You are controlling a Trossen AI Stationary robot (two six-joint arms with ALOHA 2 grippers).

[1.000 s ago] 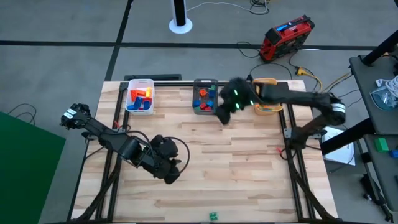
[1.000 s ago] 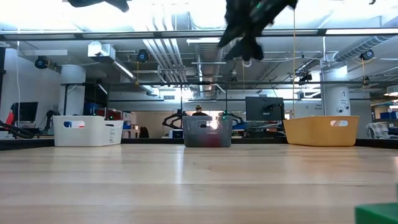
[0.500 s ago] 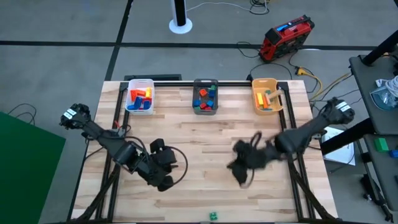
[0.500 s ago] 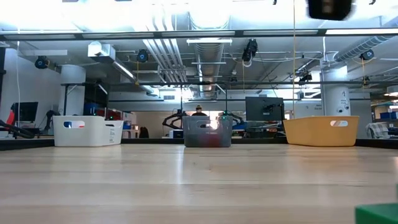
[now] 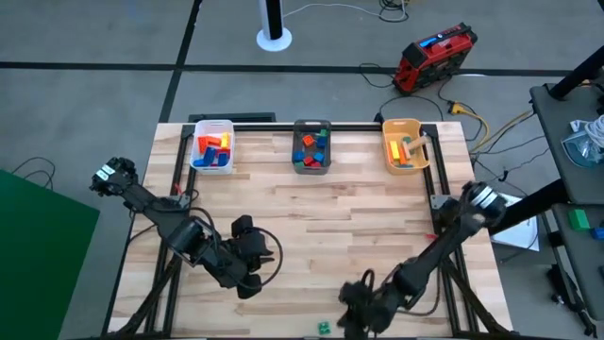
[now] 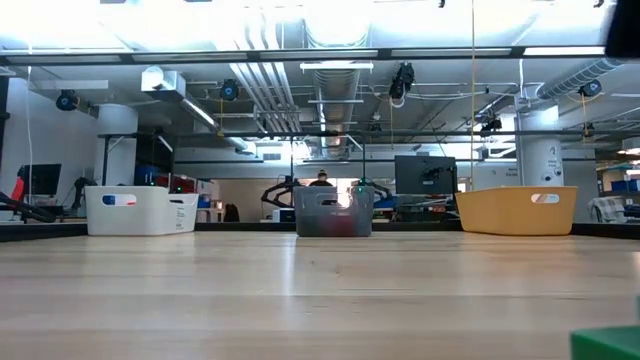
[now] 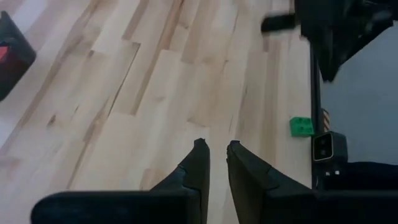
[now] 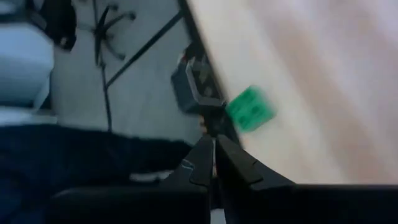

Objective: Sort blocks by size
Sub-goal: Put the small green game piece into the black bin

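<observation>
A: From above, where are the grippers?

B: The right gripper (image 5: 354,307) sits low at the table's (image 5: 377,217) near edge, just beside a green block (image 5: 323,328) lying at that edge. The left gripper (image 5: 247,283) is over the near left part of the table, well apart from that block. Three bins stand along the far edge: a white bin (image 5: 212,146), a grey bin (image 5: 311,146) and an orange bin (image 5: 404,146), each with blocks inside.

A: And the low view?

B: Bare tabletop, with the white bin (image 6: 140,211), grey bin (image 6: 333,212) and orange bin (image 6: 517,210) in a row at the back. A corner of the green block (image 6: 605,345) shows at the near right. Neither gripper is clearly seen.

A: Left wrist?

B: The left gripper (image 7: 215,158) has its fingers almost together, a thin gap between them, nothing held. The green block (image 7: 301,126) lies near the table edge, well ahead and to one side.

A: Right wrist?

B: The right gripper (image 8: 211,152) has its fingers closed to a sliver, empty. The green block (image 8: 250,109) lies on the table edge just beyond the tips, not touching.
</observation>
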